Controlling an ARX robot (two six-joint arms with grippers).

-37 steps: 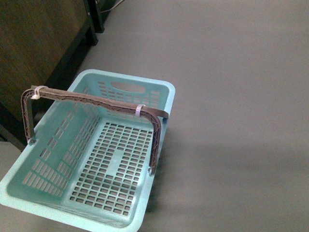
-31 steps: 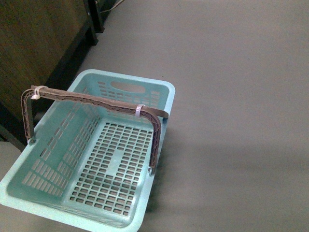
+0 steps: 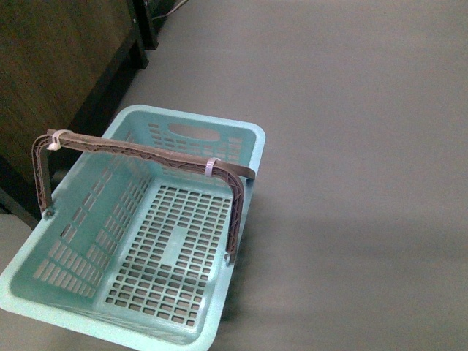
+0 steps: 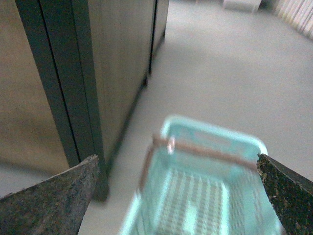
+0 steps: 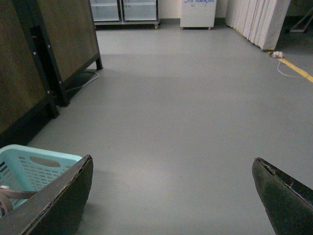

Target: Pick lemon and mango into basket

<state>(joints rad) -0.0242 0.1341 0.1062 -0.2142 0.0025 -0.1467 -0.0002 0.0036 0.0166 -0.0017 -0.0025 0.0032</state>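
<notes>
The light teal basket (image 3: 248,150) stands on the grey floor at the lower left of the front view, empty, its brown handle (image 3: 146,155) with white ties raised across it. It shows blurred in the left wrist view (image 4: 215,139), below and ahead of my open, empty left gripper (image 4: 178,169). One corner of it shows in the right wrist view (image 5: 29,159), beside my open, empty right gripper (image 5: 171,169), which hangs over bare floor. Neither gripper shows in the front view. The lemon and the mango are out of view.
A dark wooden cabinet with a black frame (image 3: 51,80) stands close to the basket's left side; it also shows in the left wrist view (image 4: 73,83). Grey floor (image 3: 365,146) stretches to the right. White units (image 5: 198,12) and a yellow floor line (image 5: 296,68) lie far off.
</notes>
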